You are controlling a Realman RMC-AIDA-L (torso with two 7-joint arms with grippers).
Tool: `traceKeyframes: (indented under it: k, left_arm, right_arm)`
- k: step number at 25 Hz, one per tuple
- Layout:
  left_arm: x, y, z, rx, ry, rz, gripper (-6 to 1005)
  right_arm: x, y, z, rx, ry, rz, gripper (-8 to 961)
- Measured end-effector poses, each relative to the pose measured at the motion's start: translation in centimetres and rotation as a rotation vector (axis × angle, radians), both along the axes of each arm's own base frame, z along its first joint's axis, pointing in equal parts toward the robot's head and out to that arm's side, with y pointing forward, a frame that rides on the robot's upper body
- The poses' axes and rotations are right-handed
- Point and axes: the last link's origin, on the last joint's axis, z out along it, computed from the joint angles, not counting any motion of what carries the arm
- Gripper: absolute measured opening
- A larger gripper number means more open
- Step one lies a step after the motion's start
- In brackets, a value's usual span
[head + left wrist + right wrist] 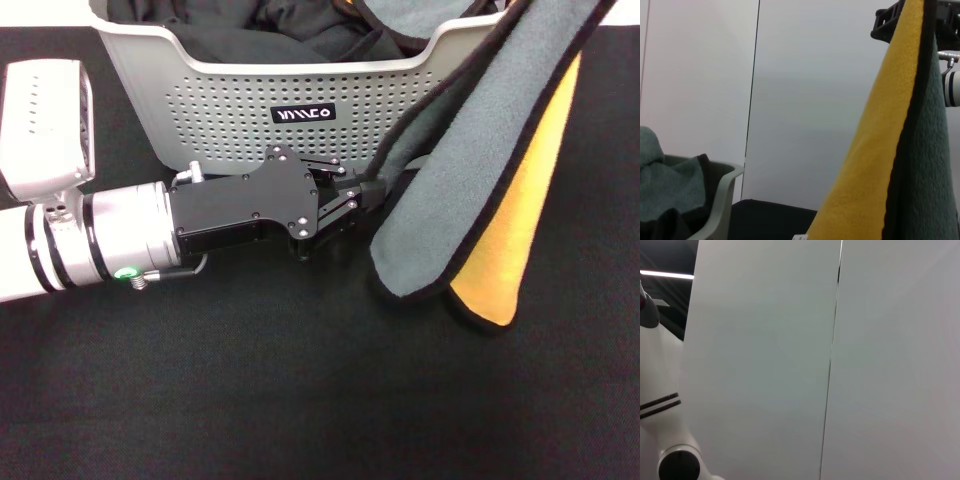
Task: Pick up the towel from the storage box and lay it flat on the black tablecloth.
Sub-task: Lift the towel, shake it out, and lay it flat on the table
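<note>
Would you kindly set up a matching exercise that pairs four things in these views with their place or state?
Things:
1. towel
2. storage box
3. left end effector
4. black tablecloth

Places or states:
A. spread under everything else
B. hanging, grey face beside yellow-orange face
C. in front of the box, fingers at the towel's edge
D. at the back, dark cloths inside

Pairs: 1-B, 2-D, 3-C, 4-A

The right end effector appears high in the left wrist view, at the towel's upper end.
</note>
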Motion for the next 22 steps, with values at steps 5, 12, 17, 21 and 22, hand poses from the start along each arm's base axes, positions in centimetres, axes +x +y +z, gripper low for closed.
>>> traceKeyframes:
  k: [5, 12, 17, 21, 22]
  left_arm:
    - [-0.1, -0.1, -0.3, -0.013, 0.01, 0.008, 119]
    - [-0.1, -0.1, -1.0, -0.022, 0.028, 0.002, 117]
    - [-0.1, -0.1, -1.0, -0.023, 0.026, -0.001, 114]
    - [0.0, -0.3, -1.3, -0.036, 0.036, -0.016, 112]
    - [0.1, -0.3, -1.3, -0.039, 0.037, -0.02, 111]
  right_arm:
    - [0.4, -0.2, 0.5, 0.012, 0.023, -0.008, 13]
    - [0.5, -0.4, 0.7, 0.014, 0.034, -0.004, 12]
    - [0.5, -0.4, 0.7, 0.013, 0.034, -0.005, 12]
    - [0.5, -0.4, 0.6, 0.013, 0.035, -0.006, 12]
    - [0.5, -0.4, 0.6, 0.012, 0.035, -0.006, 12]
